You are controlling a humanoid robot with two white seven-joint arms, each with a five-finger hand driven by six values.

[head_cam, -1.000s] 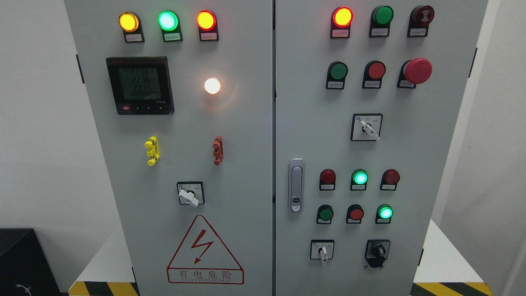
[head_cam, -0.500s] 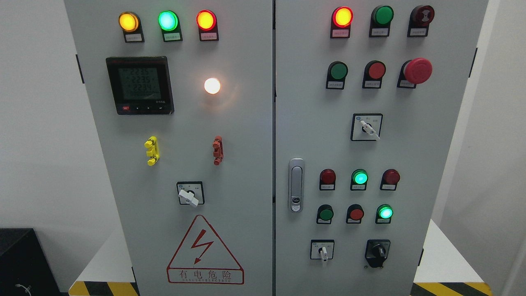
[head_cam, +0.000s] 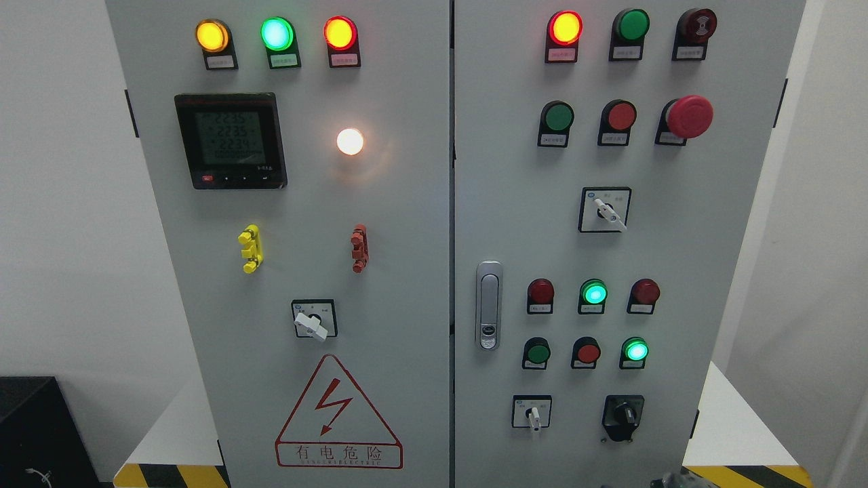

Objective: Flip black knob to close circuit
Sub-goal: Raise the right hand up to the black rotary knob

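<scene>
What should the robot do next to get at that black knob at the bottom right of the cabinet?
Probably raise the arm just appearing at the bottom edge straight up toward the black knob. The knob sits on the right door's lowest row, right of a white-handled switch, and nothing touches it yet. Only a dark sliver of the arm shows below it, so which hand it is remains unclear.

Black knob (head_cam: 624, 413) low on grey cabinet's right door (head_cam: 678, 271).

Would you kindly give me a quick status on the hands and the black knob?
Neither hand clearly in view; dark shape just entering at bottom edge, right of centre. Black rotary knob at lower right of grey cabinet door, untouched. Nothing blocking it.
</scene>
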